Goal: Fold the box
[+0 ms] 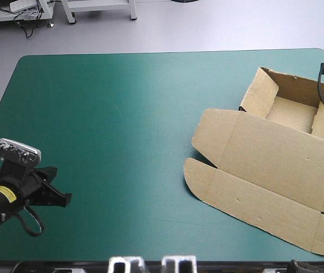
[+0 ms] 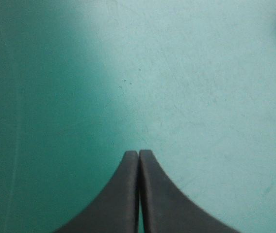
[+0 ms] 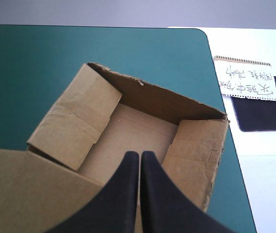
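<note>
The brown box (image 1: pixel 275 153) lies at the table's right side as an open tray with raised walls and its lid spread flat toward the front. In the right wrist view the tray (image 3: pixel 142 131) is just ahead of and below my right gripper (image 3: pixel 140 154), whose fingers meet in a pointed arch, shut on nothing. My left gripper (image 1: pixel 59 196) is held above the table near the front left corner, far from the box. Its fingers (image 2: pixel 128 184) are pressed together, shut, over bare teal-green cover (image 2: pixel 176 73).
Beyond the table's corner, in the right wrist view, a notepad sheet (image 3: pixel 247 80) and a black pad (image 3: pixel 268 109) lie on a white surface. Open teal-green cover (image 1: pixel 110 125) spans the table's left and middle.
</note>
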Controlling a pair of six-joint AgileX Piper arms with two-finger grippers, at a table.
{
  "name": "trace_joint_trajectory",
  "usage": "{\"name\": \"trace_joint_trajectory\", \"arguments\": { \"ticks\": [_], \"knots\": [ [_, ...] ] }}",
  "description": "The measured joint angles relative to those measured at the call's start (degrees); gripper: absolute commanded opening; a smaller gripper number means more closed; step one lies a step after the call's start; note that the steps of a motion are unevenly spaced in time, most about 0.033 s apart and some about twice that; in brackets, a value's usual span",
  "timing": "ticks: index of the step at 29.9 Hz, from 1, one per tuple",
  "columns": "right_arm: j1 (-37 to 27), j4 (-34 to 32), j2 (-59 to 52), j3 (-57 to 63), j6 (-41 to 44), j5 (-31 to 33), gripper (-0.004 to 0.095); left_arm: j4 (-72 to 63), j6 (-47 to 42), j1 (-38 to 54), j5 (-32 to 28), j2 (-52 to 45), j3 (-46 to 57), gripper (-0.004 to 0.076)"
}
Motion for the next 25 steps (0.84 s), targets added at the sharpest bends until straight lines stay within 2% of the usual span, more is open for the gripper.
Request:
{"name": "trace_joint_trajectory", "arguments": {
  "ticks": [10, 16, 25],
  "knots": [
    [1.9, -2.4, -19.5, 28.8, 0.1, 0.0, -0.0004, -4.5, 0.0, 0.0, -4.4, -7.7, 15.8, -0.0011],
    [1.9, -2.3, -32.6, 46.8, 0.1, -3.5, -0.0003, -5.8, 0.3, 0.0, -4.8, -10.3, 19.0, -0.0011],
    [1.9, -1.2, -45.3, 65.6, -0.7, -8.5, -0.0004, -5.8, 0.4, 0.0, -5.2, -12.6, 21.7, -0.0011]
  ]
}}
